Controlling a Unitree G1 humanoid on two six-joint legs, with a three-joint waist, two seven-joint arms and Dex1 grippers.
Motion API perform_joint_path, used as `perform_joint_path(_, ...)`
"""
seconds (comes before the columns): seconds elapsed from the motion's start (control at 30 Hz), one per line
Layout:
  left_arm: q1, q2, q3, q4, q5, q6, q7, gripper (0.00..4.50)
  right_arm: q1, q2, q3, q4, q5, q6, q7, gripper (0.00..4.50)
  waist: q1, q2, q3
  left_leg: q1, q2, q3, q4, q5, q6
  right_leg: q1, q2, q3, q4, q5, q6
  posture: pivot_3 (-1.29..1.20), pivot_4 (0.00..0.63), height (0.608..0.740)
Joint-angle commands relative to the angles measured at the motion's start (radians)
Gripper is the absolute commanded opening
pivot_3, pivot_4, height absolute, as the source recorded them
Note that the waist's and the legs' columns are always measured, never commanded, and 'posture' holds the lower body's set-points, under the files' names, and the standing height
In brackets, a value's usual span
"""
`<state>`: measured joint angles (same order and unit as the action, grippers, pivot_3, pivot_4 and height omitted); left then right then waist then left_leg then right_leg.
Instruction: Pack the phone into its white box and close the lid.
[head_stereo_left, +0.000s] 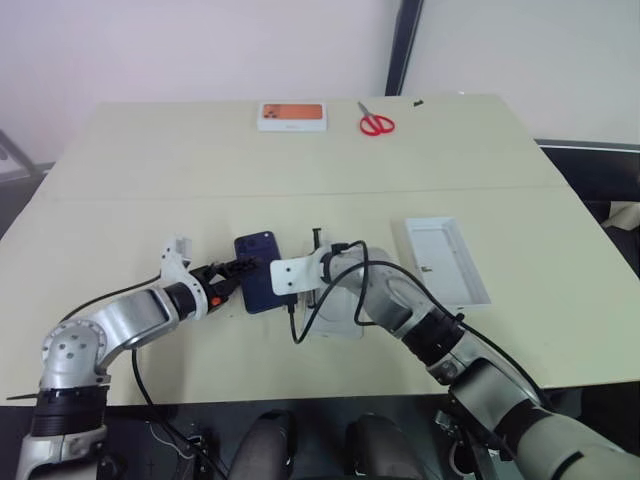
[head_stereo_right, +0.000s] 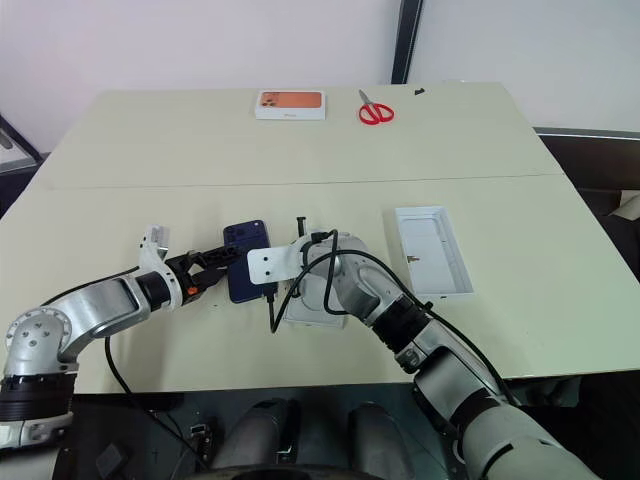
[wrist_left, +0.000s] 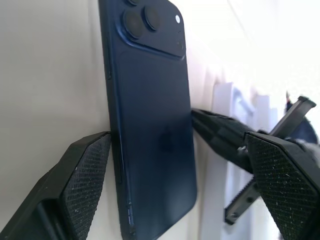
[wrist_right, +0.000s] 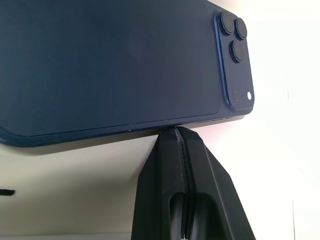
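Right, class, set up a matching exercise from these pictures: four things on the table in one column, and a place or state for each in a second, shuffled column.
Things:
1. phone
2. lid
3. scissors
4. right hand

Places or states:
A. at the table's far edge, red handles
B. shut, tips against the phone's long edge
C. lying back-up between the two hands
D. lying inside-up, towards the table's right side

Pairs: 1-C, 2-D, 3-A, 4-B
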<state>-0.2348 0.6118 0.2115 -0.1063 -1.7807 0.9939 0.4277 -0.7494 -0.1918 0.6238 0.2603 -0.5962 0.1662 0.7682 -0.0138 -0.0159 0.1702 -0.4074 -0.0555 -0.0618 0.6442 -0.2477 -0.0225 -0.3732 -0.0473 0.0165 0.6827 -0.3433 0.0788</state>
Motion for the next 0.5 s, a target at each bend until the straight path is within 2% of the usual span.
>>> perform_joint_path(0.03,-0.028,0.045,0.004,-0.049,0.040,-0.004,0.057,4.45,0.023,0.018,0.039,0.008,0.005,-0.015,0.020,0.00,-0.005,0.000,0.000,0.000,0.000,0.000,0.000,0.000,0.000,0.000,0.000,0.000,0.000,0.000,0.000,0.00,0.150,0.740)
perform_joint_path(0.27,-0.036,0.056,-0.027,-0.048,0.032,0.014,0.135,4.45,0.022,0.021,0.039,0.015,0.005,-0.027,0.023,0.00,-0.006,0.000,0.000,0.000,0.000,0.000,-0.003,0.001,-0.001,-0.001,0.000,0.001,0.000,0.000,0.000,0.00,0.150,0.740)
perform_joint_path(0.5,-0.059,-0.019,-0.067,-0.023,-0.112,-0.004,0.133,4.45,0.016,0.025,0.048,0.015,0.001,-0.044,0.026,0.00,-0.002,0.000,0.000,0.000,0.000,0.000,-0.003,0.001,-0.001,-0.001,0.000,0.001,-0.001,0.000,0.000,0.00,0.150,0.740)
